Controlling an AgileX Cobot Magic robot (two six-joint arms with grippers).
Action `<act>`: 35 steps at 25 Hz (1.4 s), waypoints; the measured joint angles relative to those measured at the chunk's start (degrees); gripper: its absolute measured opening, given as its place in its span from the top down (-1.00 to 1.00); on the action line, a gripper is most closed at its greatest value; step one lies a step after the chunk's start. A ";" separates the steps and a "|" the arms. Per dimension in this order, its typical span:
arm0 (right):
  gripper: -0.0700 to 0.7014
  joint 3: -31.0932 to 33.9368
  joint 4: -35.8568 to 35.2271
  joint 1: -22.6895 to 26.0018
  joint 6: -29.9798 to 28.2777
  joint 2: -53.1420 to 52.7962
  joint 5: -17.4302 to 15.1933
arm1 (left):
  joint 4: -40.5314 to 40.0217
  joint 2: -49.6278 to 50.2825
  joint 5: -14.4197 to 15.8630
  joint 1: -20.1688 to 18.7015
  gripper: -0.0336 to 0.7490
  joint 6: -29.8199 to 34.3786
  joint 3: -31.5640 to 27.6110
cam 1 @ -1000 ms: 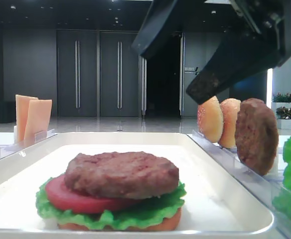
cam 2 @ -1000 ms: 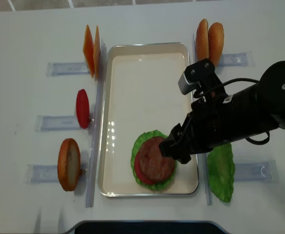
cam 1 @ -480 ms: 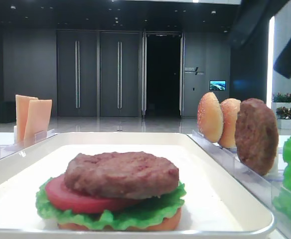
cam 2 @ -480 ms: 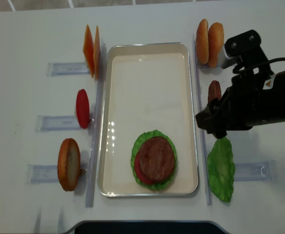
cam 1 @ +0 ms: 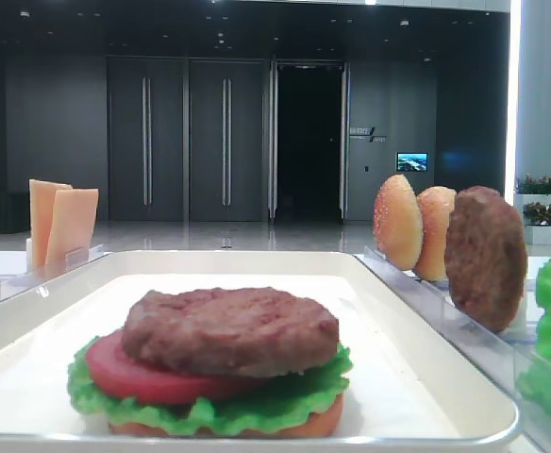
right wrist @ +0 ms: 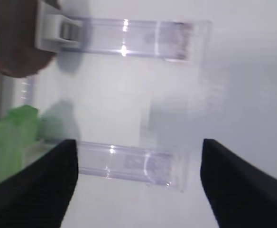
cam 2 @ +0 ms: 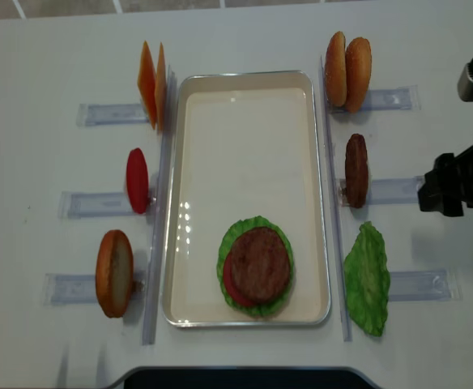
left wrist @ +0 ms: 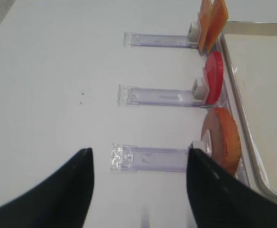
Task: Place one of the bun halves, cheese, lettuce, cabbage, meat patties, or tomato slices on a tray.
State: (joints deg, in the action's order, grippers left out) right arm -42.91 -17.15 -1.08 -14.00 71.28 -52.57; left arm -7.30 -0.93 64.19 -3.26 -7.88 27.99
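Realsense view, right gripper withdrawn, empty

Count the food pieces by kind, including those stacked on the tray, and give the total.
Bun halves: 4 (one under the stack)
Cheese slices: 2
Tomato slices: 2
Meat patties: 2
Lettuce leaves: 2
Total: 12

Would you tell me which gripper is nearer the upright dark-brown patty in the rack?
Right. The right gripper hovers just beyond the upright dark-brown patty; the left gripper is across the white tray.
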 joint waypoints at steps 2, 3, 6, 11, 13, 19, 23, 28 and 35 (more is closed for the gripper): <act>-0.58 0.00 4.73 2.87 2.88 -0.04 -2.99 | 0.00 0.00 0.00 0.00 -0.29 0.00 0.00; -0.58 0.00 6.88 3.76 4.43 -0.04 -4.32 | 0.00 0.00 0.00 0.00 -0.29 0.00 0.00; -0.58 0.00 13.62 5.08 7.05 -0.70 -6.13 | 0.00 0.00 0.00 0.00 -0.29 0.00 0.00; -0.58 0.13 16.47 5.12 8.68 -3.96 -6.85 | 0.00 0.00 0.00 0.00 -0.29 0.00 0.00; -0.58 0.86 16.51 5.12 9.71 -6.15 -6.79 | 0.00 0.00 0.00 0.00 -0.29 0.00 0.00; -0.58 5.85 16.17 5.12 10.19 -15.46 -6.91 | 0.00 0.00 0.00 0.00 -0.29 0.00 0.00; -0.58 8.87 16.01 5.12 10.19 -24.55 -8.09 | 0.00 0.00 0.00 0.00 -0.29 0.00 0.00; -0.57 11.46 15.94 5.12 10.19 -35.98 -11.34 | 0.00 0.00 0.00 0.00 -0.29 0.00 0.00; -0.56 11.65 15.94 5.12 10.19 -48.37 -14.60 | 0.00 0.00 0.02 0.00 -0.29 0.00 0.00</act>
State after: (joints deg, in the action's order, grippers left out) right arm -31.26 -1.21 4.04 -3.81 22.91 -67.17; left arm -7.30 -0.93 64.22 -3.26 -7.88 27.99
